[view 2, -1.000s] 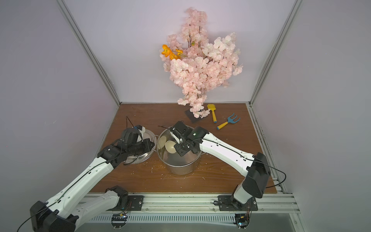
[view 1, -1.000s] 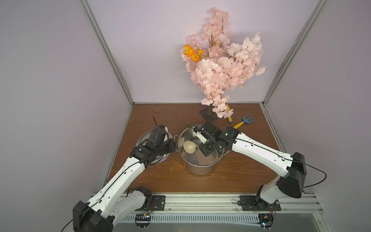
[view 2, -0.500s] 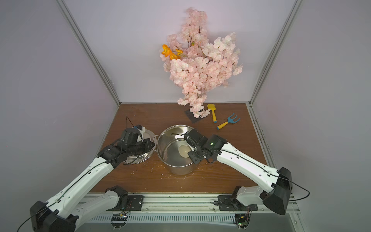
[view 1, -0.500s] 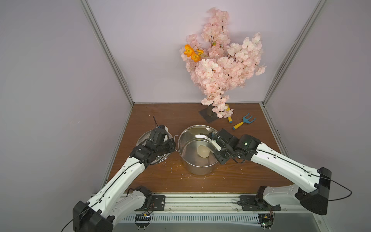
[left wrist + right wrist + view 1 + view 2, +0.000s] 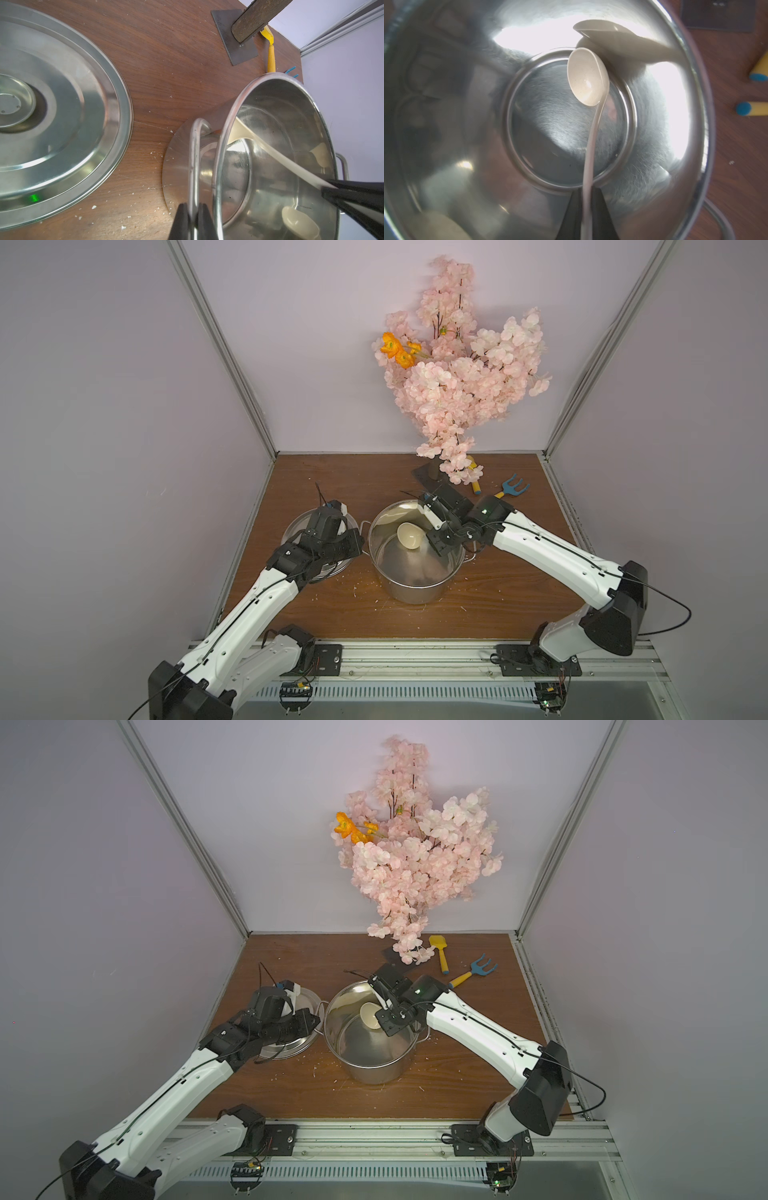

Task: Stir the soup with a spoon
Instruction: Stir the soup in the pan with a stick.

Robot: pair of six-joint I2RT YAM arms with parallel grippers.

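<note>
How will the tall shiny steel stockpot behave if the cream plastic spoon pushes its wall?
The steel stockpot probably holds firm: the left gripper is shut on its loop handle. No liquid shows inside, so likely light, sliding on the wooden table if released. Its wide base makes tipping unlikely.

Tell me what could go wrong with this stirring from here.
1. The right gripper pinches the spoon only by its slim handle; pushing against the pot wall might twist it loose.
2. The left gripper steadies the pot by one thin loop handle; a slip there could let the pot slide toward the lid.
</note>
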